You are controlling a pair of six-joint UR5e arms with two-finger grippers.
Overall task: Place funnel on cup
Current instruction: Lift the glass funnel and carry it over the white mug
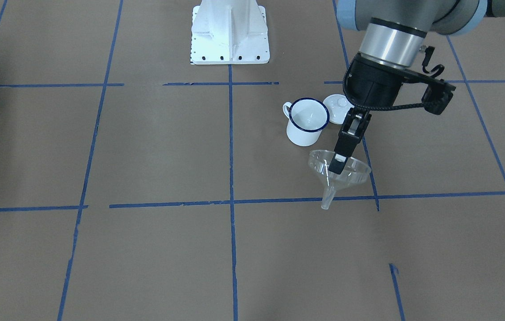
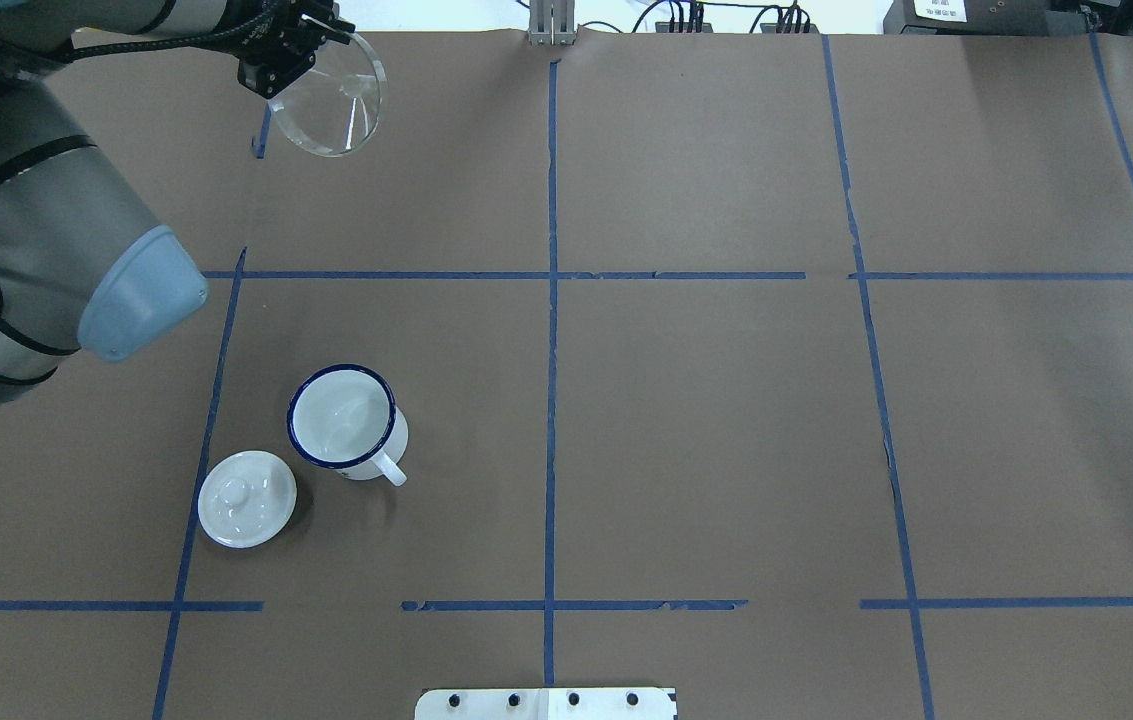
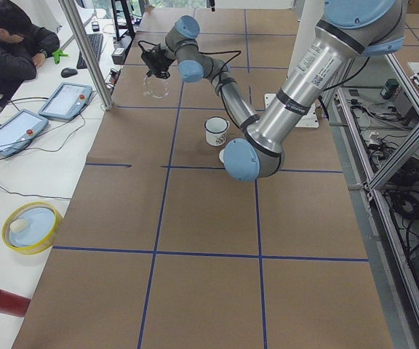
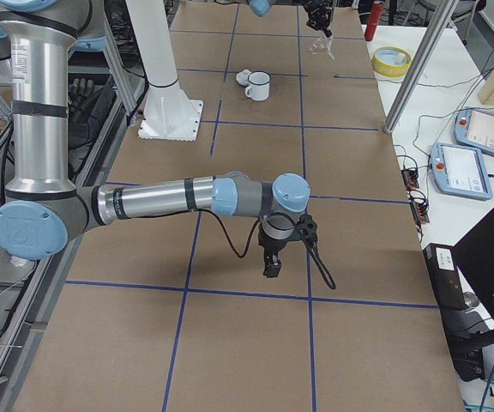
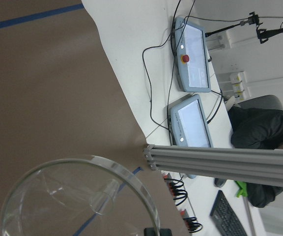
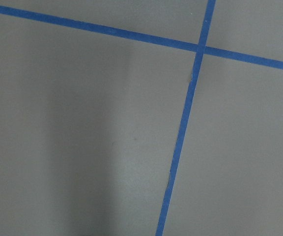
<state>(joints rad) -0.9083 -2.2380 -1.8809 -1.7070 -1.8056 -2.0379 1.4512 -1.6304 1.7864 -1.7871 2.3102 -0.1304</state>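
Note:
My left gripper (image 1: pixel 338 163) is shut on the rim of the clear plastic funnel (image 1: pixel 340 173) and holds it in the air, spout down and tilted. The funnel also shows in the overhead view (image 2: pixel 331 95) at the far left of the table, and in the left wrist view (image 5: pixel 77 196). The white mug with the dark blue rim (image 1: pixel 306 120) stands upright and empty on the table, nearer the robot's base than the funnel; the overhead view shows it too (image 2: pixel 344 420). My right gripper (image 4: pixel 273 262) shows only in the exterior right view, low over the table; I cannot tell whether it is open or shut.
A round white knobbed lid (image 2: pixel 246 497) lies on the table beside the mug. The robot's white base (image 1: pixel 230 33) stands at the table's near edge. Blue tape lines cross the brown table. An aluminium post (image 3: pixel 86 51) and an operator's desk lie past the far edge.

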